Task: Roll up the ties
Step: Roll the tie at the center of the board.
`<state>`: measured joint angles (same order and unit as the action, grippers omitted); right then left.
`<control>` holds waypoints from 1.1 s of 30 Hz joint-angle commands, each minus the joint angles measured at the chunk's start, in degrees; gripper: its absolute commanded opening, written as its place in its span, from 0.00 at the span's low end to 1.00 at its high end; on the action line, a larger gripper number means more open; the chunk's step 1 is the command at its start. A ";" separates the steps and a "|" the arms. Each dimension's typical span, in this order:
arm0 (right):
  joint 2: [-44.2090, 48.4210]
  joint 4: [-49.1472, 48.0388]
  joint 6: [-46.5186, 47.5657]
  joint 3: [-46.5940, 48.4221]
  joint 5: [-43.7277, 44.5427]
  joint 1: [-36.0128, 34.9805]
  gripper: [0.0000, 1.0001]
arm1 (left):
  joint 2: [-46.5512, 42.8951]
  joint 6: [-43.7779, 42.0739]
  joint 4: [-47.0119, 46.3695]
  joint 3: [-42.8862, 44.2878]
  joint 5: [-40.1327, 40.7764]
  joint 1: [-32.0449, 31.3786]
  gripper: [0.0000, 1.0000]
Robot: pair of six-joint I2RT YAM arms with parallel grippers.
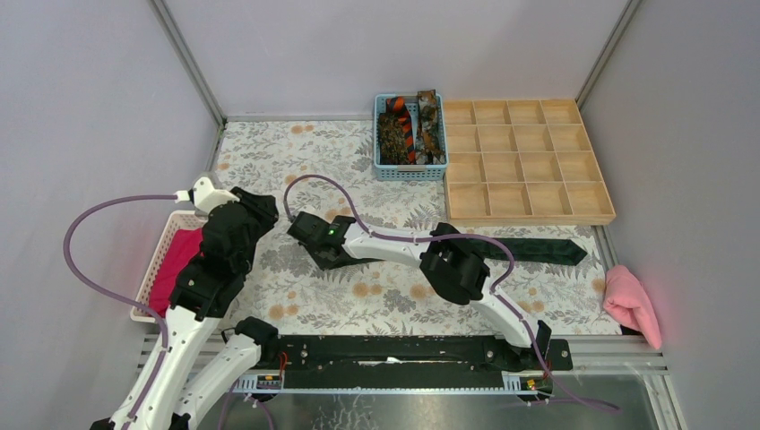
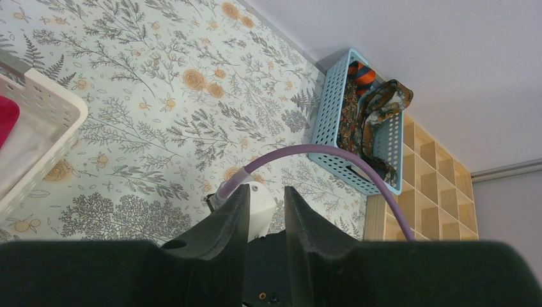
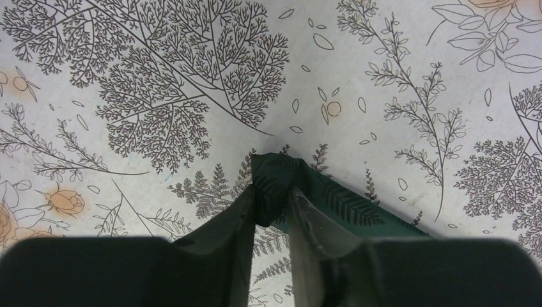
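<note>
The dark green tie lies flat on the table, long axis running left to right, with one end near the table's right edge. The other end is at my right gripper, whose fingers are pressed onto that tip and pinching it. From the right gripper the tie therefore stretches away to the right, and I judge that any roll must travel that way. My left gripper hovers just left of that spot, fingers slightly parted, holding nothing. Other ties sit in the blue basket at the back.
</note>
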<state>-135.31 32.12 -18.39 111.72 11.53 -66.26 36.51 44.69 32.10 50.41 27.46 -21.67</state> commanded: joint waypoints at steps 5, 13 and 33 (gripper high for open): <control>2.33 -0.86 -2.20 -1.62 2.62 -0.19 0.17 | 0.80 -1.05 -2.65 -2.91 0.55 0.34 0.31; 4.29 -4.75 -2.97 -5.71 -0.36 0.62 0.16 | 2.90 -1.62 -3.25 -2.81 -0.48 0.31 0.31; 21.83 -41.72 -16.77 -38.01 -35.90 13.21 0.15 | 7.44 -2.62 -11.51 -8.04 -6.67 0.31 0.28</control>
<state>-117.78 1.54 -30.00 77.08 -13.54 -55.13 42.24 43.64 26.30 43.68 23.70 -21.67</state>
